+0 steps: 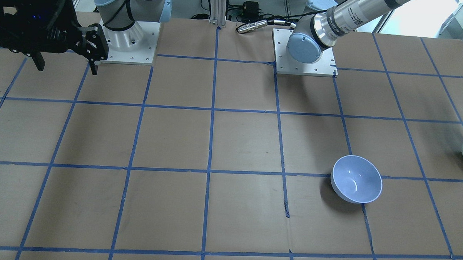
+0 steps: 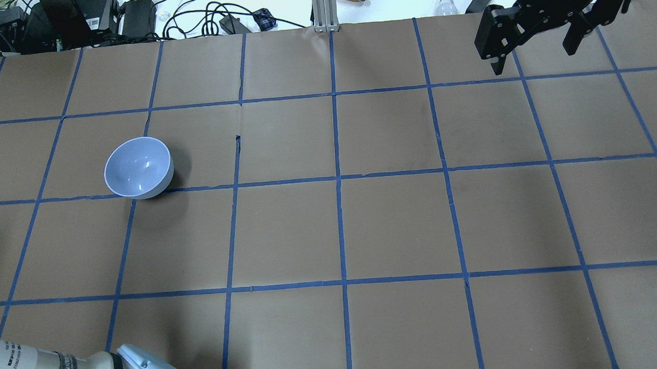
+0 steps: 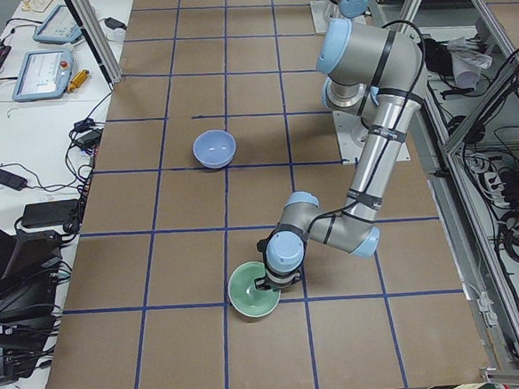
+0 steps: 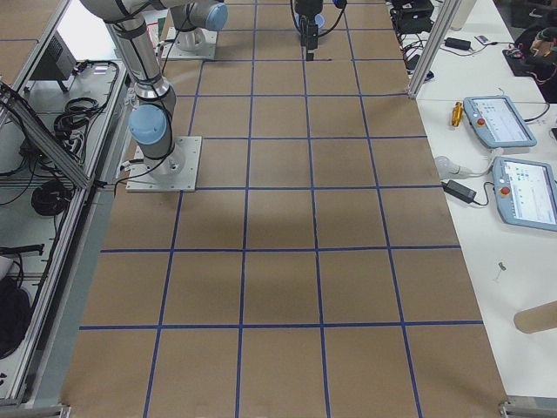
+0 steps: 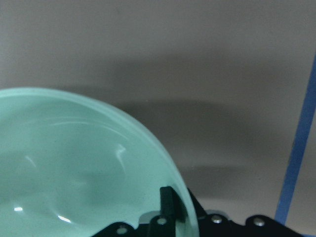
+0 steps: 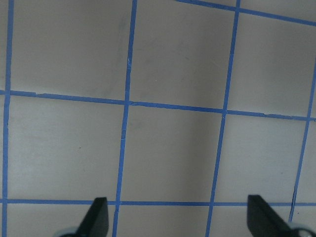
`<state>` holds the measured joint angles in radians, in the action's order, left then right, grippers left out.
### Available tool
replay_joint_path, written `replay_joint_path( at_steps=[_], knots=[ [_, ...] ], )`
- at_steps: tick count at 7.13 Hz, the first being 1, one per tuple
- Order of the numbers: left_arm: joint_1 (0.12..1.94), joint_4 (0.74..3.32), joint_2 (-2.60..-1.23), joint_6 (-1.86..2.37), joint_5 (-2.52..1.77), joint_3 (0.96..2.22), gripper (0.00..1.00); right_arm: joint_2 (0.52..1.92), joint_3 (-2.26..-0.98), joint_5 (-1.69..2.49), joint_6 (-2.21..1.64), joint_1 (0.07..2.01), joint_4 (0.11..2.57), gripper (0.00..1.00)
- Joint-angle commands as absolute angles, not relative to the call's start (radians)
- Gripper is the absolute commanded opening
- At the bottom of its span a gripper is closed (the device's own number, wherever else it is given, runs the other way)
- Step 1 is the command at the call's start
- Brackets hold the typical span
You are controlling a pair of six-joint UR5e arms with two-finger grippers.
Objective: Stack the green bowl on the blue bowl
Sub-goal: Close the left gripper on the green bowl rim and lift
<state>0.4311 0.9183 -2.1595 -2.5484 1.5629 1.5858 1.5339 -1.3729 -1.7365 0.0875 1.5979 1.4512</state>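
Left end effector: straddled the green bowl's rim, one finger inside, the other just outside; the rim was clamped.
Green bowl: upright near the table's left end, well apart from the blue bowl.
Blue bowl: upright, mouth unobstructed, ready to receive.
Right end effector: spread wide, empty, hung aside, likely for clearance.
Rim hold: probably chosen because smooth deep sides offered little else; the base stayed free to nest.
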Motion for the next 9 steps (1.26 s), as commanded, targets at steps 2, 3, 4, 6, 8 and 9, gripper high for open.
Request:
replay_joint_path(
  at_steps=[2, 3, 4, 6, 8, 9],
  knots=[
    [0.431, 0.917, -2.157, -2.539, 1.586, 1.589, 0.00, 1.534, -1.373, -1.736, 0.087, 1.598, 1.451, 1.00],
    [0.431, 0.917, -2.154, -2.539, 1.586, 1.591, 0.00, 1.534, -1.373, -1.736, 0.087, 1.598, 1.451, 1.00],
    [0.437, 0.929, -2.135, -2.537, 1.594, 1.591, 0.00, 1.534, -1.373, -1.736, 0.087, 1.597, 1.451, 1.00],
    [0.487, 0.984, -2.086, -2.536, 1.646, 1.586, 0.00, 1.534, -1.373, -1.736, 0.087, 1.598, 1.451, 1.00],
    [0.553, 1.058, -2.028, -2.472, 1.660, 1.585, 0.00, 1.534, -1.373, -1.736, 0.087, 1.597, 1.451, 1.00],
    [0.598, 1.063, -1.987, -2.461, 1.652, 1.574, 0.00, 1.534, -1.373, -1.736, 0.087, 1.597, 1.451, 1.00]
  ],
)
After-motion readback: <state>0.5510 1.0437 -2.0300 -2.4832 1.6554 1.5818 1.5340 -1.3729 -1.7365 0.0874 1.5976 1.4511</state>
